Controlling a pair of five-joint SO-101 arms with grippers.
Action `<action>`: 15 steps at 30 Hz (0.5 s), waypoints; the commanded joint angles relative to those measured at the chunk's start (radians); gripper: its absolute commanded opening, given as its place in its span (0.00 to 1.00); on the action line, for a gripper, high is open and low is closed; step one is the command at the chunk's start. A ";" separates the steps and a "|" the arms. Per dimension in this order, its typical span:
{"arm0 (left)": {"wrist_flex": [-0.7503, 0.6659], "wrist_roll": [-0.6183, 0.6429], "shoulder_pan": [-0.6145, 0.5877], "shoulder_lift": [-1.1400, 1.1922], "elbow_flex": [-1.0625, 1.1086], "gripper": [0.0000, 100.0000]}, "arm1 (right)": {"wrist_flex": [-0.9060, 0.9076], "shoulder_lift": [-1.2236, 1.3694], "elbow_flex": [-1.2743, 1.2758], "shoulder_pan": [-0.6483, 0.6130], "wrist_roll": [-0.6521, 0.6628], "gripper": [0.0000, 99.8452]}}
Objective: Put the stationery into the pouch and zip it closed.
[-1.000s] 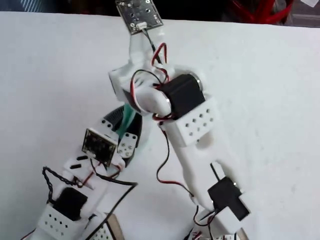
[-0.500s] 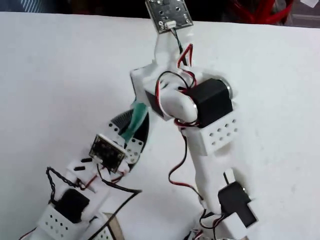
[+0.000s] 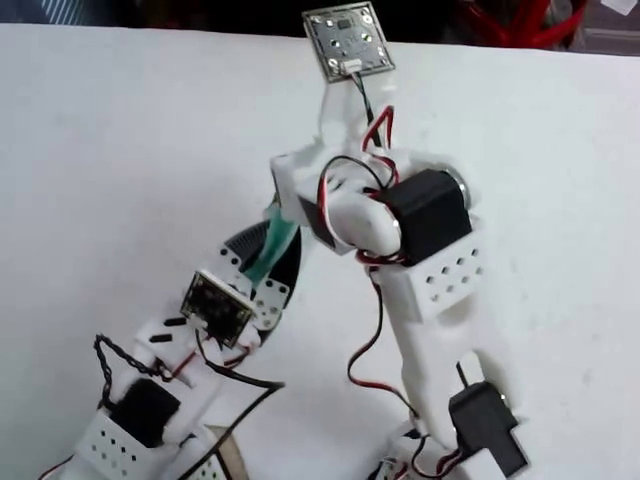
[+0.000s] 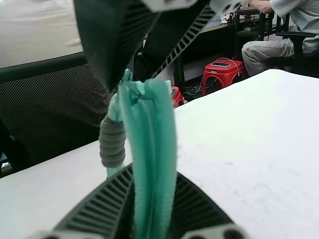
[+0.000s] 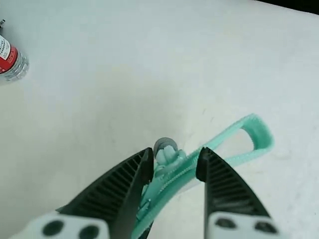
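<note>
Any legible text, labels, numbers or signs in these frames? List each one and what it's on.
No text can be read.
Red-and-white cylinder on the table: dark print on its white band, too blurred to read.
Teal pouch: no print visible.
Wrist camera board in the high view: no legible markings.

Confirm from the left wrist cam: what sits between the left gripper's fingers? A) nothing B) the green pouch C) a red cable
B: in the left wrist view the green pouch runs up through the left gripper, whose two ribbed fingers press on it from both sides.
</note>
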 commanded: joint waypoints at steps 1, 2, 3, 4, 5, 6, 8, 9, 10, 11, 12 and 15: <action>0.015 -0.008 0.010 0.013 0.017 0.02 | 0.007 -0.031 -0.006 -0.013 -0.012 0.15; 0.015 -0.008 0.010 0.013 0.017 0.02 | 0.005 -0.030 -0.009 -0.027 -0.012 0.15; 0.015 -0.008 0.010 0.013 0.017 0.02 | -0.007 -0.030 -0.006 -0.045 -0.012 0.15; 0.015 -0.008 0.010 0.013 0.017 0.02 | -0.018 -0.030 0.000 -0.064 -0.012 0.15; 0.015 -0.008 0.010 0.013 0.017 0.02 | -0.024 -0.028 0.000 -0.081 -0.012 0.15; 0.015 -0.008 0.012 0.013 0.017 0.02 | -0.028 -0.022 0.003 -0.097 -0.012 0.15; 0.017 -0.006 0.012 0.013 0.017 0.02 | -0.035 -0.002 -0.005 -0.114 -0.011 0.15; 0.018 -0.006 0.012 0.013 0.017 0.02 | -0.044 0.007 -0.005 -0.114 -0.009 0.15; 0.018 -0.006 0.012 0.013 0.017 0.02 | -0.053 0.016 -0.005 -0.114 -0.006 0.15; 0.018 -0.006 0.012 0.013 0.017 0.02 | -0.062 0.024 -0.005 -0.111 -0.005 0.15; 0.020 -0.006 0.012 0.013 0.017 0.02 | -0.067 0.031 -0.005 -0.110 -0.005 0.15; 0.020 -0.006 0.012 0.013 0.017 0.02 | -0.071 0.048 -0.006 -0.091 -0.005 0.15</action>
